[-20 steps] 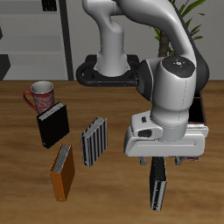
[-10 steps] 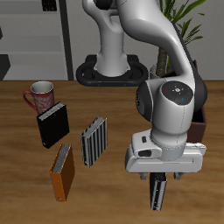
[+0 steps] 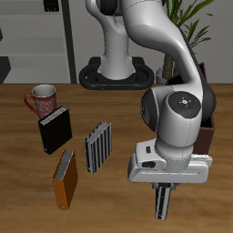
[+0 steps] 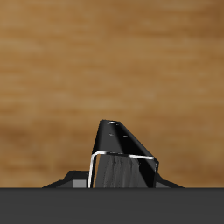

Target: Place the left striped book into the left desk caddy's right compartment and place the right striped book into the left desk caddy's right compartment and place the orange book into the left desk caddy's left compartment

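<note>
Lying lengthwise under the claw (image 3: pixel 163 185), the right striped book (image 3: pixel 163 200) looks dark.

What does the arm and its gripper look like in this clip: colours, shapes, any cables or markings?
The arm is glossy white with rounded, tubular links and dark grey bands at the joints; its base at the table's back is a dark flat plate. The wrist is a bulky grey-white drum with a small dark dot on its cap. The gripper has a wide, pale grey boxy body and dark fingers. No cables or readable markings show.
</note>
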